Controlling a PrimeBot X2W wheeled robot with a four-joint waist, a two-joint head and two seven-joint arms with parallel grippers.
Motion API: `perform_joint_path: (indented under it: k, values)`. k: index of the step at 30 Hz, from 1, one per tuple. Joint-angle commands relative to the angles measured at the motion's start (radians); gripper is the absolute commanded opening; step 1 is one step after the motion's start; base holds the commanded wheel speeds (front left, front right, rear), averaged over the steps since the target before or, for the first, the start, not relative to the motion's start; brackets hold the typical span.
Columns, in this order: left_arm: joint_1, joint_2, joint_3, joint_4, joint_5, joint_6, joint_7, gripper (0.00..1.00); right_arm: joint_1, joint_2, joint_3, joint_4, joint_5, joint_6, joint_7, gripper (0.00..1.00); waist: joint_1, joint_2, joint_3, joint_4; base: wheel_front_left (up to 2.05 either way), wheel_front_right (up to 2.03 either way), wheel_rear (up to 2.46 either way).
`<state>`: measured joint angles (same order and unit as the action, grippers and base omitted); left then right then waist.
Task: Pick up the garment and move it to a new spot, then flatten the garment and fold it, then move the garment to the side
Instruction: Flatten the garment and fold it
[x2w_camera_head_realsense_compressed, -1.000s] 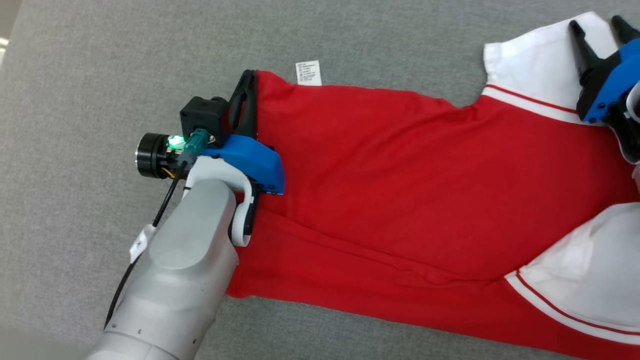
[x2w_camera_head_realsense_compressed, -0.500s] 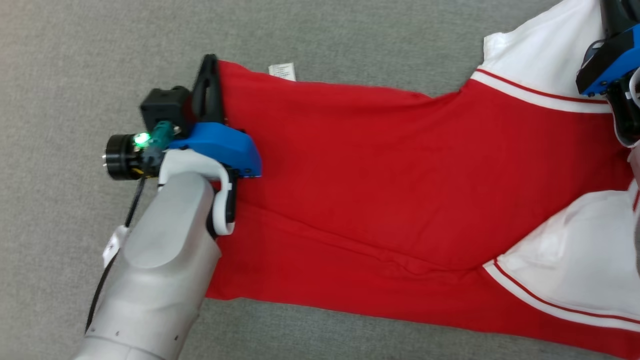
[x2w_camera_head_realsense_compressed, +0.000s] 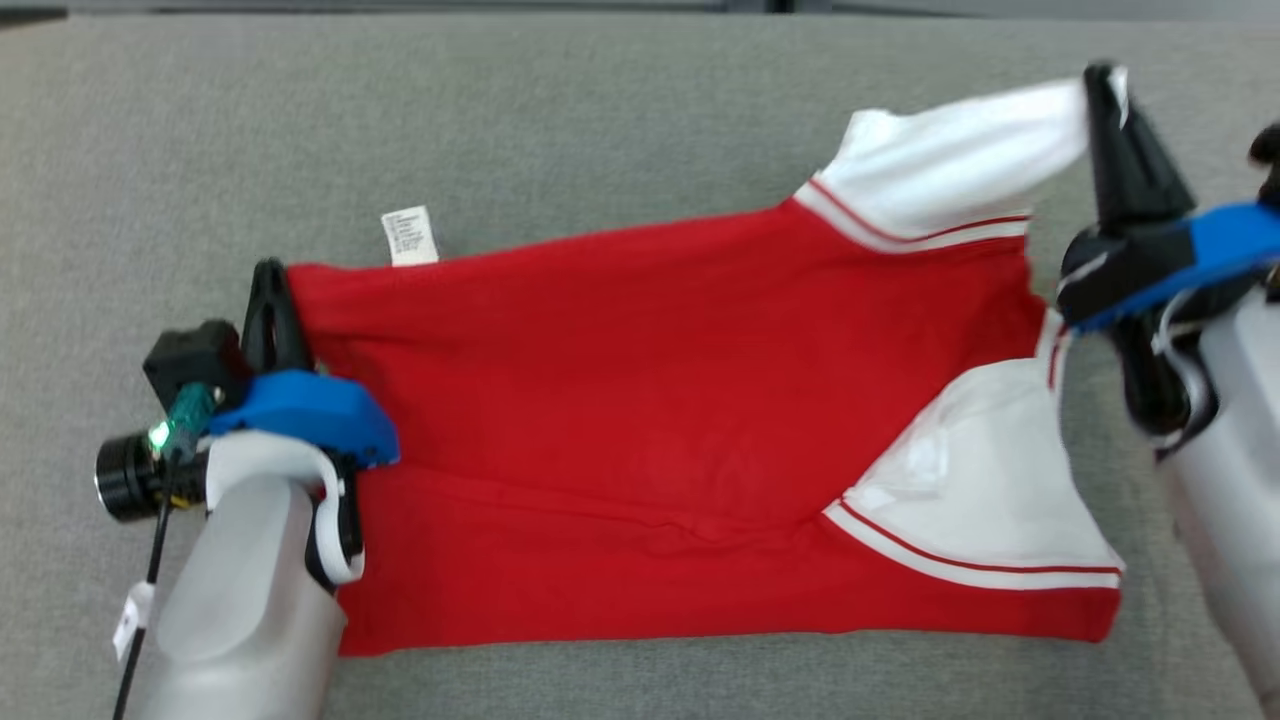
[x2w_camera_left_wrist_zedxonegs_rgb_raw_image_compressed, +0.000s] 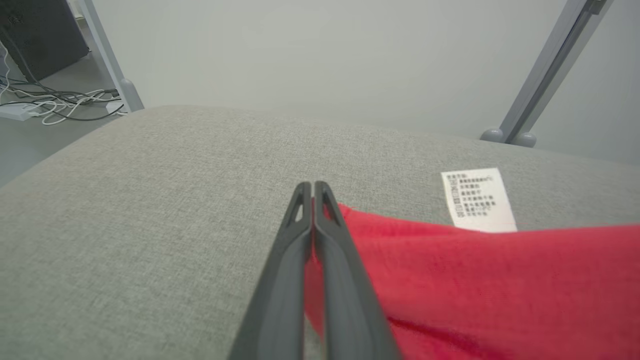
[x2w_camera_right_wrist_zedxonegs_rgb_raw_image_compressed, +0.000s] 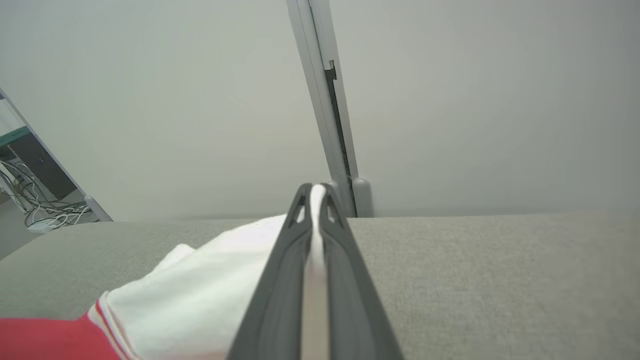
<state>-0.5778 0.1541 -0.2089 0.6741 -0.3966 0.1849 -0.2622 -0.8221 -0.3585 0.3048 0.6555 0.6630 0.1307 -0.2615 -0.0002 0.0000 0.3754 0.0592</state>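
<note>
The garment (x2w_camera_head_realsense_compressed: 640, 400) is a red shirt with white, red-striped sleeves, spread sideways across the grey cushion (x2w_camera_head_realsense_compressed: 600, 120). My left gripper (x2w_camera_head_realsense_compressed: 268, 280) is shut on the red hem corner at the left; the pinched red cloth (x2w_camera_left_wrist_zedxonegs_rgb_raw_image_compressed: 450, 280) lies right of its fingers in the left wrist view. My right gripper (x2w_camera_head_realsense_compressed: 1100, 85) is shut on the far white sleeve (x2w_camera_head_realsense_compressed: 960, 150), pulling its end up off the cushion. In the right wrist view white cloth (x2w_camera_right_wrist_zedxonegs_rgb_raw_image_compressed: 200, 295) runs between the closed fingers. The near white sleeve (x2w_camera_head_realsense_compressed: 990, 500) lies flat.
A white care label (x2w_camera_head_realsense_compressed: 410, 236) sticks out past the garment's far edge near the left gripper. Beyond the cushion's far edge stand a grey frame post (x2w_camera_right_wrist_zedxonegs_rgb_raw_image_compressed: 325, 100) and a pale wall. Cables (x2w_camera_left_wrist_zedxonegs_rgb_raw_image_compressed: 60, 100) lie on the floor at the far left.
My right gripper went from open over the white sleeve to shut on it and lifted its end. The head camera shifted sideways, so the whole garment now shows; the left gripper still holds the hem.
</note>
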Motion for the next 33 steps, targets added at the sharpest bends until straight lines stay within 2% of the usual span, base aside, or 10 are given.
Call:
perform_joint_path:
  k: [1, 6, 13, 21, 29, 30, 31, 32, 33]
  values:
    - [0.030, 0.001, 0.005, 0.007, 0.009, -0.006, -0.003, 0.00, 0.057, 0.006, -0.001, -0.023, 0.013, 0.000, -0.004, 0.00, 0.0002, 0.0000, -0.053, -0.049, 0.00, 0.00, 0.00]
    - [0.105, 0.002, 0.044, 0.026, 0.030, -0.029, -0.003, 0.00, 0.250, 0.019, -0.002, -0.119, 0.065, 0.000, -0.005, 0.00, 0.0002, 0.0000, -0.111, -0.081, 0.00, 0.00, 0.00]
    - [0.245, -0.034, 0.096, 0.027, 0.053, -0.049, -0.003, 0.00, 0.438, 0.042, 0.008, -0.153, 0.119, 0.000, -0.005, 0.00, 0.0002, 0.0000, -0.158, -0.100, 0.00, 0.00, 0.00]
    - [0.366, -0.081, 0.118, 0.034, 0.082, -0.082, -0.003, 0.00, 0.519, 0.071, 0.055, -0.079, 0.132, 0.000, -0.005, 0.00, 0.0002, 0.0000, -0.205, -0.081, 0.00, 0.00, 0.00]
    - [0.395, -0.098, 0.137, 0.011, 0.096, -0.087, -0.003, 0.00, 0.542, 0.084, 0.021, -0.009, 0.115, 0.000, -0.005, 0.00, 0.0002, 0.0000, -0.222, -0.050, 0.00, 0.00, 0.00]
    - [0.398, -0.099, 0.141, 0.009, 0.098, -0.086, -0.003, 0.02, 0.542, 0.085, 0.014, -0.002, 0.113, 0.000, -0.005, 0.00, 0.0002, 0.0000, -0.222, -0.047, 0.00, 0.00, 0.00]
    - [0.402, -0.100, 0.145, 0.007, 0.101, -0.082, -0.003, 0.41, 0.542, 0.086, 0.003, 0.005, 0.110, 0.000, -0.005, 0.48, 0.0002, 0.0000, -0.223, -0.045, 0.00, 0.00, 0.00]
    - [0.405, -0.101, 0.148, 0.003, 0.106, -0.080, -0.003, 0.65, 0.541, 0.088, -0.007, 0.011, 0.109, 0.000, -0.005, 1.00, 0.0002, 0.0000, -0.224, -0.043, 0.00, 0.00, 0.00]
    - [0.408, -0.101, 0.152, -0.003, 0.110, -0.077, -0.003, 1.00, 0.542, 0.093, -0.014, 0.017, 0.107, 0.000, -0.005, 1.00, 0.0002, 0.0000, -0.225, -0.042, 0.00, 0.00, 0.00]
